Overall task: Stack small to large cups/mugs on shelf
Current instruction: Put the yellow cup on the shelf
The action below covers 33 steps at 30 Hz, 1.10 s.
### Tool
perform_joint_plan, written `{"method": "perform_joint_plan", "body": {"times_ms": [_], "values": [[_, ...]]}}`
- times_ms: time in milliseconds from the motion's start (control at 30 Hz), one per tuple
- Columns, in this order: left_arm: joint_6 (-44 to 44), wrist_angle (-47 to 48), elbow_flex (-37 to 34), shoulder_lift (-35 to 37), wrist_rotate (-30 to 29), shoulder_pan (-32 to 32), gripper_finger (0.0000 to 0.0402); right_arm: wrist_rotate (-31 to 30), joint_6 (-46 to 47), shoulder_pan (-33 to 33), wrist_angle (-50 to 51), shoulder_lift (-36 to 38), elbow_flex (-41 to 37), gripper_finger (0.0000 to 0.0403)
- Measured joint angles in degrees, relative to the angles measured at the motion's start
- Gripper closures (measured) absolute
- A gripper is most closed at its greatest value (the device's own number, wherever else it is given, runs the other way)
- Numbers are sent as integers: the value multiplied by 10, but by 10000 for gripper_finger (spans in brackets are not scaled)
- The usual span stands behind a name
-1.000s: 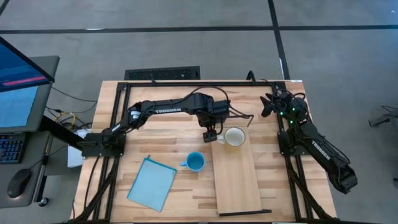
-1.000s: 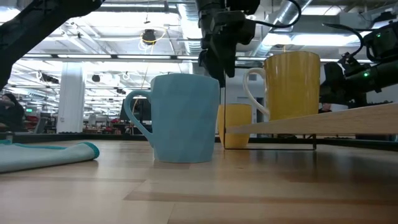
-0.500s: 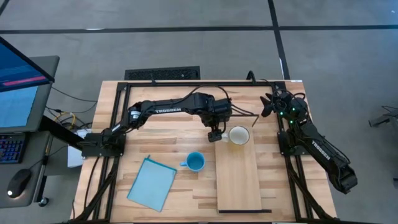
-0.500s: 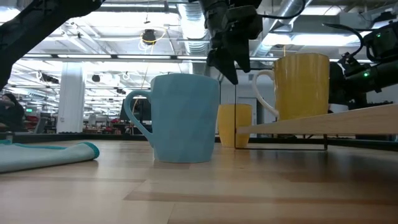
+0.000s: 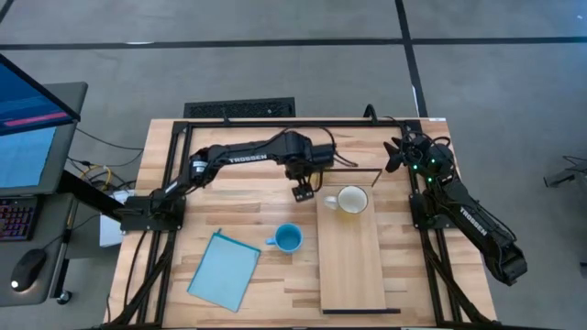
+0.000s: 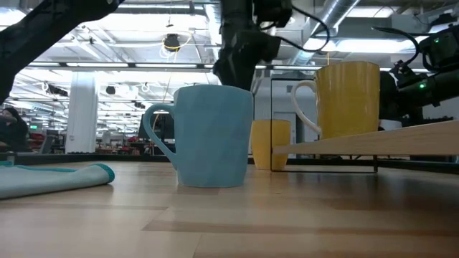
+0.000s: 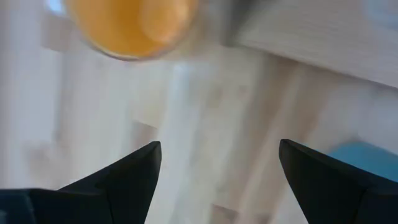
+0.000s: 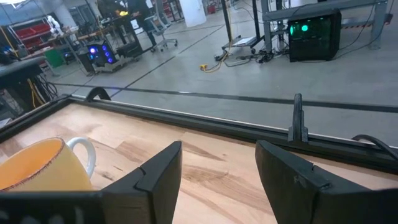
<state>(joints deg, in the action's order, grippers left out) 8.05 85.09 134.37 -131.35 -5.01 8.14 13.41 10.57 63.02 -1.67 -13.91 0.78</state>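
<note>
The cream mug (image 5: 350, 200) (image 6: 348, 100) stands upright on the far end of the shelf (image 5: 353, 270) (image 6: 401, 137), its handle toward the table's left. The light-blue mug (image 5: 288, 239) (image 6: 211, 136) stands on the tabletop left of the shelf. The orange mug (image 6: 270, 143) (image 7: 130, 25) stands on the table farther back; my left arm hides it in the high view. My left gripper (image 5: 302, 192) (image 7: 219, 146) hovers open above the table, just left of the cream mug. My right gripper (image 5: 394, 154) (image 8: 217, 149) waits open near the far right corner.
A flat light-blue cloth (image 5: 225, 269) (image 6: 50, 179) lies near the table's left near side. A dark metal frame (image 5: 275, 123) runs along the table's far edge and sides. The shelf's near half is bare. The light-blue mug stands between the cloth and the shelf.
My left gripper first moved toward the table's right beside the cream mug's handle, and the mug and the shelf shifted slightly right with it. It then moved level toward the left and far side, clear of the mug. The right arm kept still.
</note>
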Motion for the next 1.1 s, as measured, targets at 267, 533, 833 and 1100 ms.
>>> {"method": "perform_joint_plan", "body": {"times_ms": [267, 533, 833, 1100], "values": [[-85, -25, 0, 32, 37, 51, 83, 0, 42, 0, 0, 0, 0, 177], [-214, -48, 0, 73, 170, 137, 83, 0, 79, 0, 0, 0, 0, 177], [-409, -34, -2, 86, 465, 262, 83, 0, 134, 0, 0, 0, 0, 177], [-591, -60, -88, 85, 585, 323, 83, 0, 135, 0, 0, 0, 0, 177]]}}
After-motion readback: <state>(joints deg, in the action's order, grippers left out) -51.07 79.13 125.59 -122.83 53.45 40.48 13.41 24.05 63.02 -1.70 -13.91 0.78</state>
